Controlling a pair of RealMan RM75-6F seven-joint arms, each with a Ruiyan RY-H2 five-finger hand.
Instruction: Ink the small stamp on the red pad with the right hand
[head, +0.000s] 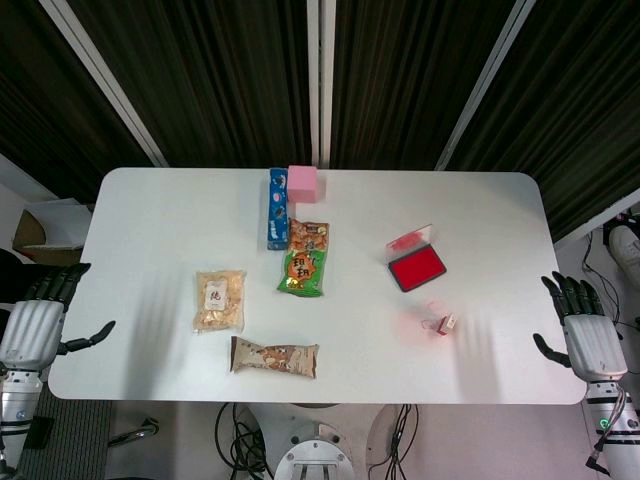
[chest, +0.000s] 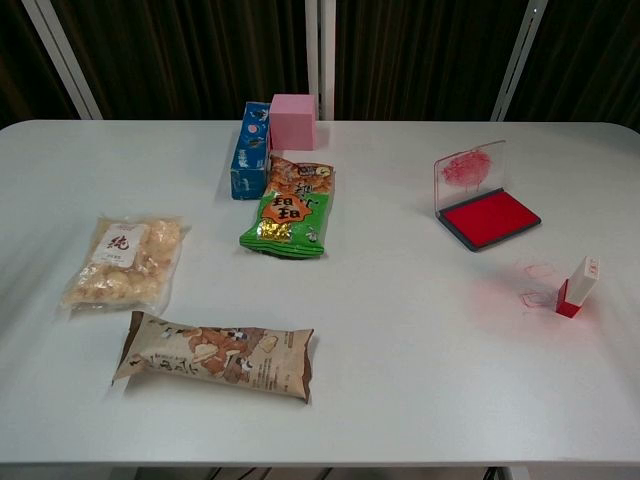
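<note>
The small stamp (head: 446, 323) (chest: 578, 287), white with a red base, stands upright on the white table (head: 400, 380), with faint red prints beside it. Behind it lies the red ink pad (head: 416, 267) (chest: 490, 217), its clear lid (chest: 468, 172) raised at the back. My right hand (head: 583, 331) hangs off the table's right edge, fingers spread, holding nothing, some way right of the stamp. My left hand (head: 40, 322) is beyond the left edge, also spread and empty. Neither hand shows in the chest view.
A green snack bag (head: 304, 262), a blue box (head: 277, 207) and a pink block (head: 302, 183) sit mid-table at the back. A clear packet of pale snacks (head: 219, 299) and a brown wrapped bar (head: 275, 357) lie front left.
</note>
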